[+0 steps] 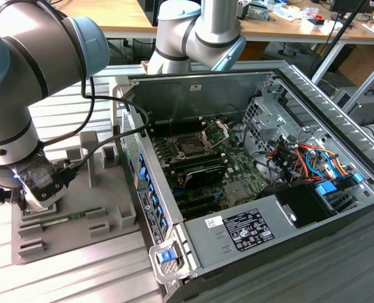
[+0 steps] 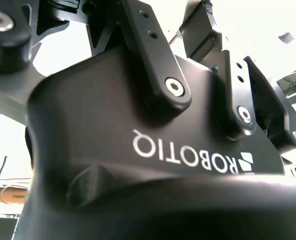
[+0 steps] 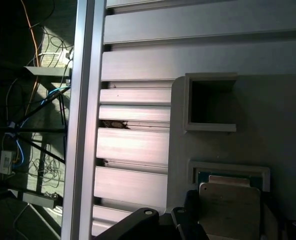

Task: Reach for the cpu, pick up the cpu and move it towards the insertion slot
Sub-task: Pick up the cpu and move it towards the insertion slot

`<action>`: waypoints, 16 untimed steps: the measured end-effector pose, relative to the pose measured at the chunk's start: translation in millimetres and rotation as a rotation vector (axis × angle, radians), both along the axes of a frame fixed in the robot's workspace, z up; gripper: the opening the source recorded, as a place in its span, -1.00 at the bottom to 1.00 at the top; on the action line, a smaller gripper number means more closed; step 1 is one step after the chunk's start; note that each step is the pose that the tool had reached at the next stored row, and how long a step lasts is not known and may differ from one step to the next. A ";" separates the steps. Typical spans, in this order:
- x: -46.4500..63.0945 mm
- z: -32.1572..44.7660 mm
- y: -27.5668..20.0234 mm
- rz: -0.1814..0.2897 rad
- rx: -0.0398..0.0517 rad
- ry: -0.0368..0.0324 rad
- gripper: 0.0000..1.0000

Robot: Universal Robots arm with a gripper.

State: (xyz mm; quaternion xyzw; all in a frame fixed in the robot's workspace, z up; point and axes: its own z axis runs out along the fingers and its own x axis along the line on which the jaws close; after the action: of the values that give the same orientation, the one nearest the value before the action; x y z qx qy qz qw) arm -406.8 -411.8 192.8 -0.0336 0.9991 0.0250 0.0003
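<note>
Grasping stage: gripper (image 1: 34,196) poised over grey tray (image 1: 105,208), exterior view's lower left.
The cpu (image 3: 229,210) is seen between its fingers; grip cannot be told; the insertion slot (image 1: 190,146), mid-frame, is unreached.

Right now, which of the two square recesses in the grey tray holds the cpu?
The green-lined recess, where the pale cpu lies; the other recess is dark and empty.
</note>
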 end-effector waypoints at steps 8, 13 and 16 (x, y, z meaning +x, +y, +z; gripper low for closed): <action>0.0 5.3 0.0 0.000 0.0000 0.0000 0.11; 0.0 9.5 0.0 0.000 0.0000 0.0000 0.11; 0.0 10.8 0.0 0.000 0.0000 0.0000 0.11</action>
State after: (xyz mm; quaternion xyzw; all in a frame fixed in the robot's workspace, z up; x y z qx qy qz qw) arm -406.8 -411.7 203.7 -0.0336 0.9991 0.0250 0.0004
